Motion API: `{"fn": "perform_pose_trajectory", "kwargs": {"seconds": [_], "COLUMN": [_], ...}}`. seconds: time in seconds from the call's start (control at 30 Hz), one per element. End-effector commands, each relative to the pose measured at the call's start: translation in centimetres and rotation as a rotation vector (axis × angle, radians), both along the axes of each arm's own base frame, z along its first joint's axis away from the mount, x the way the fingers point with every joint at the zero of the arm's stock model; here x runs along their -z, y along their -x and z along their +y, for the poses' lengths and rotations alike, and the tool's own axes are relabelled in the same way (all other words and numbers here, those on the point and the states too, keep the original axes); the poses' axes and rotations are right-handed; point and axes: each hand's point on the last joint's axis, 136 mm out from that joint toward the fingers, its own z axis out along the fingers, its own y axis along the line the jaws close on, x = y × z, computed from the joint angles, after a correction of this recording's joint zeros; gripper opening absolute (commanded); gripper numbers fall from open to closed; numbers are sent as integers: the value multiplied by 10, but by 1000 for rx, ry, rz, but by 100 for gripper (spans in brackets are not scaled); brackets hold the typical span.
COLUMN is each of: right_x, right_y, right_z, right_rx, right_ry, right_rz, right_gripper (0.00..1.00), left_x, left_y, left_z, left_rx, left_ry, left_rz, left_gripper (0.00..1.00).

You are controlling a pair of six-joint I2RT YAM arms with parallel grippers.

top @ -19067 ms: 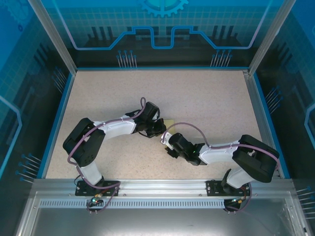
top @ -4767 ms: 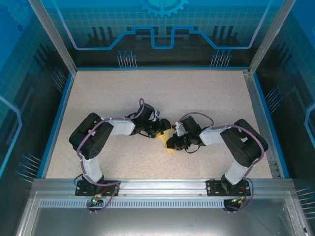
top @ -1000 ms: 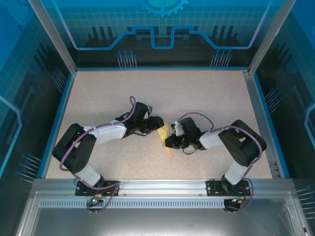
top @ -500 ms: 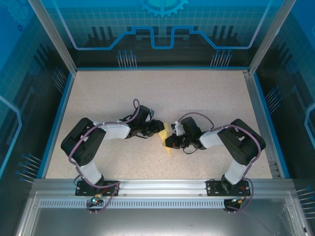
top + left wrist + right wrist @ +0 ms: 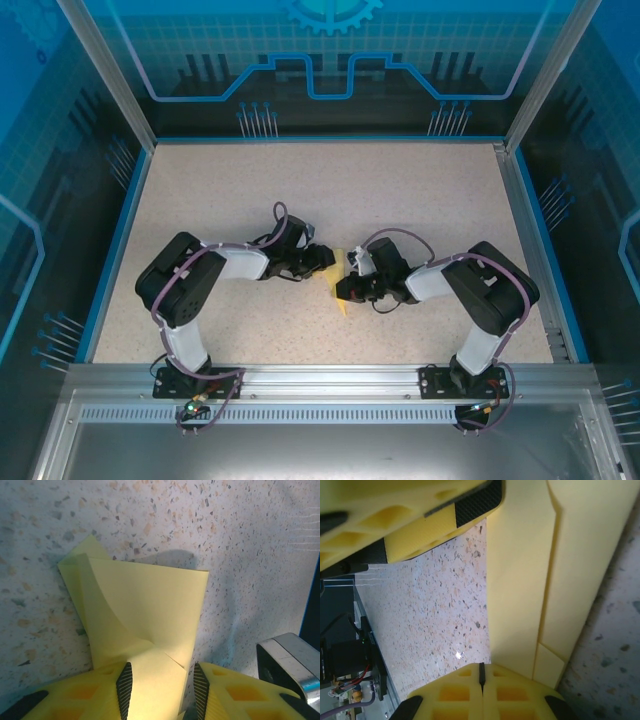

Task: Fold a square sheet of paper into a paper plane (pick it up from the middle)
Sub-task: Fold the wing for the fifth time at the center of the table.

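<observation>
I have plenty of room: the speckled worktop (image 5: 400, 190) lies bare out to the far edge and both side edges, bounded by the blue rim (image 5: 128, 232). The strip of bare surface toward the near edge is narrower. Both arms are folded inward and meet around the middle of the worktop, a little toward the near edge, so that is the tight spot.

The sheet of paper (image 5: 338, 275) sits there between the two tools. The left gripper (image 5: 322, 258) comes at it from the left, the right gripper (image 5: 347, 290) from the right.

On my left wrist feed the left gripper (image 5: 161, 680) stands with its jaws apart, one finger on each side of the paper. On the right wrist feed the right gripper (image 5: 481, 675) has its fingers pressed together, tips against the paper. I cannot tell whether any of it is nipped.

The sheet (image 5: 150, 610) is pale yellow and partly folded. One flap curls over with a diagonal crease, and a corner points away from the fingers. From the right wrist (image 5: 530, 570) I see stacked layers with long parallel edges. From above, a narrow tip points at the near edge.
</observation>
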Motion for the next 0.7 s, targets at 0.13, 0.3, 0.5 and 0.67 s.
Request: {"fn": "perform_pose_trajectory", "kwargs": {"seconds": [0.13,0.3,0.5,0.67], "right_x": [62,60,58,58], "right_y": [52,50,44,43], "right_z": [-48,-48,-45,-45], "right_rx": [-14,-20,-23,-42], "right_ry": [245,237,228,217], "right_rz": [224,221,214,215], "right_gripper": [0,0,0,0], "left_x": [3,-22,-46,-47], "left_y": [-18,-19,-9,-3], "left_z": [13,1,6,20], "left_rx": [5,73,101,64], "left_ry": [-56,3,11,-24], "left_rz": [-43,-94,-147,-153], "left_gripper": [42,49,57,56]}}
